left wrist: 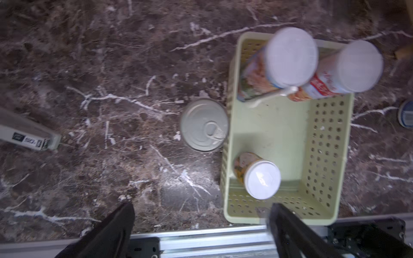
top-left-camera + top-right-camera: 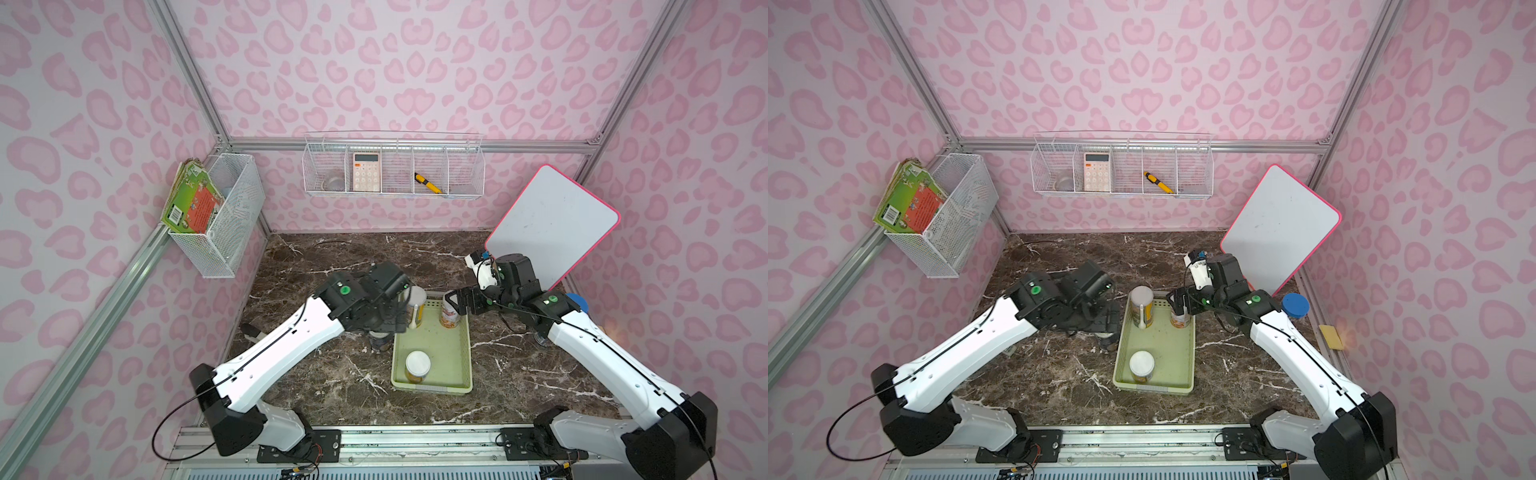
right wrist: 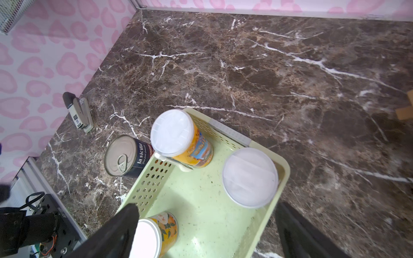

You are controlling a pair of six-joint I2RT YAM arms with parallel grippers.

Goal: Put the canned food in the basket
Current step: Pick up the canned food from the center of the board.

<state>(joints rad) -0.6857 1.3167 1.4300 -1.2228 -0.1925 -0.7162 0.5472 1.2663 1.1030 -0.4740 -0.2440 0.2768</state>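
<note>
The pale green basket [image 2: 446, 353] sits mid-table and holds three upright white-lidded cans: a near one [image 2: 417, 365], a far-left one with a white spoon on its side [image 2: 415, 305] and a far-right one with a red label [image 2: 450, 311]. The dark-labelled can with a silver pull-tab top [image 1: 204, 125] stands on the marble against the basket's left wall, half under my left arm in both top views. My left gripper [image 1: 201, 223] hovers open and empty high above that can and the basket's left edge. My right gripper [image 3: 207, 214] is open and empty over the basket's far right corner, beside the red-labelled can [image 3: 250, 177].
A stapler [image 3: 78, 114] lies on the table to the left. A blue-lidded jar [image 2: 1295, 305] stands by the right arm, below a leaning whiteboard [image 2: 552, 224]. White wire baskets [image 2: 395, 170] hang on the back and left walls. A yellow pad [image 2: 1331, 336] lies at the right edge.
</note>
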